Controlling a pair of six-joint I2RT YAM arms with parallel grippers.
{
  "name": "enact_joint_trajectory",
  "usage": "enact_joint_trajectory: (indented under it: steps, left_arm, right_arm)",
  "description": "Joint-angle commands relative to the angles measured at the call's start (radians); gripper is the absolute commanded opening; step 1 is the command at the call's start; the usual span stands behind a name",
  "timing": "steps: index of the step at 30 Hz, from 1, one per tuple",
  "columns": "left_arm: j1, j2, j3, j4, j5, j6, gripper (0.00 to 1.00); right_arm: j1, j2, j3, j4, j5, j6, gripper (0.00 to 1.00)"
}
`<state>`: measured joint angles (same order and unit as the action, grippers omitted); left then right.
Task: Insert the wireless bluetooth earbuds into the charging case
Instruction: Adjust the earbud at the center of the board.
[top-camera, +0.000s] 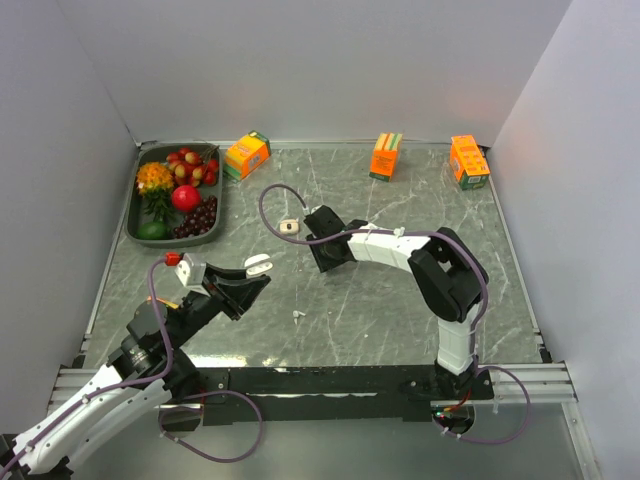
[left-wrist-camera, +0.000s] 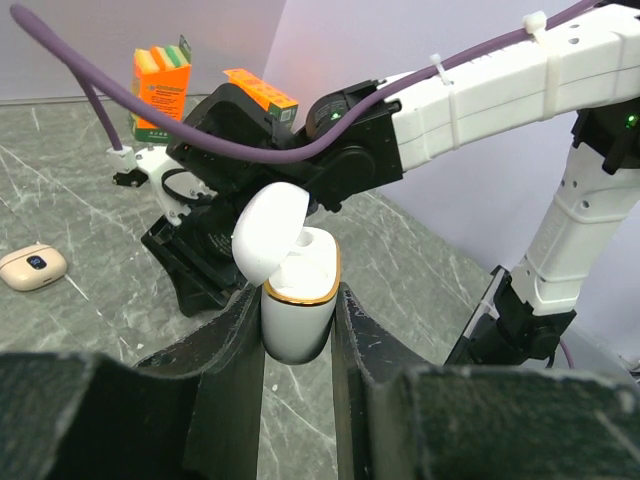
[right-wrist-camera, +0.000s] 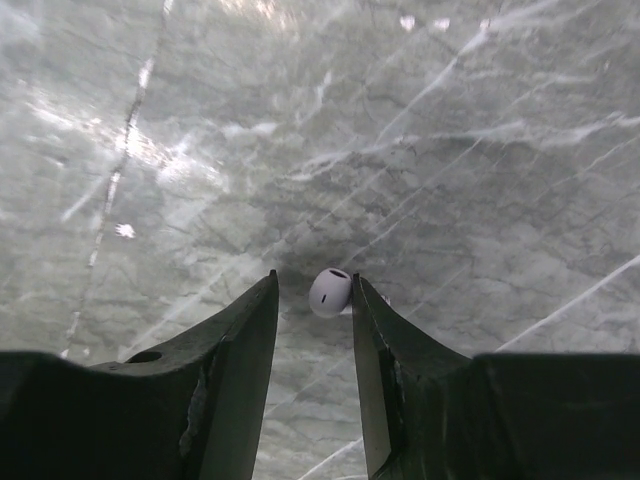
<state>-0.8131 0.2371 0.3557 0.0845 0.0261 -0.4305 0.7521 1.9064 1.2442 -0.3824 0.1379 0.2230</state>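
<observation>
Earbud (right-wrist-camera: 330, 292) sits inside slightly open right tool (right-wrist-camera: 314, 280) — left tool (left-wrist-camera: 297, 289) clamps open-lidded case (left-wrist-camera: 298, 330).

Your left arm (top-camera: 95, 405) reaches up from the bottom-left corner. Its left gripper (top-camera: 250, 280) points right, off the tabletop (top-camera: 400, 320), with the jaws clamped on the body of a white case (left-wrist-camera: 297, 320) that stands upright between them, open at the top. Your right arm (top-camera: 445, 290) rises from its base, folds at the elbow and stretches left, with the right gripper (right-wrist-camera: 314, 282) aimed down at the tabletop. Its jaws stand narrowly apart with an earbud (right-wrist-camera: 330, 292) between their tips, touching one finger. It is not pinched yet.
</observation>
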Motion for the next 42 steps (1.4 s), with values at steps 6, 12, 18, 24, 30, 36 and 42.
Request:
enact_joint_trajectory:
  steps: [6, 12, 18, 24, 30, 36, 42]
  left_arm:
    - [-0.004, -0.015, 0.034, 0.024, 0.009, -0.014, 0.01]
    - [-0.004, -0.018, 0.035, 0.021, 0.006, -0.014, 0.01]
    - [-0.004, -0.019, 0.037, 0.02, 0.008, -0.017, 0.01]
    - [-0.004, -0.021, 0.039, 0.017, 0.003, -0.017, 0.01]
    - [-0.004, -0.019, 0.037, 0.018, -0.005, -0.019, 0.01]
    - [-0.004, -0.019, 0.035, 0.02, -0.012, -0.019, 0.01]
    - [-0.004, -0.028, 0.04, 0.004, -0.022, -0.021, 0.01]
  right_arm:
    - [-0.025, 0.017, -0.002, -0.024, 0.002, 0.053, 0.37]
    - [-0.036, 0.003, 0.006, -0.052, -0.014, 0.102, 0.24]
    - [-0.046, -0.006, 0.012, -0.061, -0.041, 0.153, 0.03]
    - [-0.112, -0.05, -0.012, -0.052, -0.119, 0.306, 0.0]
    - [-0.165, -0.136, -0.072, -0.029, -0.132, 0.594, 0.0]
    - [-0.192, -0.133, -0.029, -0.162, -0.072, 0.93, 0.0]
    - [-0.226, -0.122, -0.121, -0.075, -0.132, 1.119, 0.0]
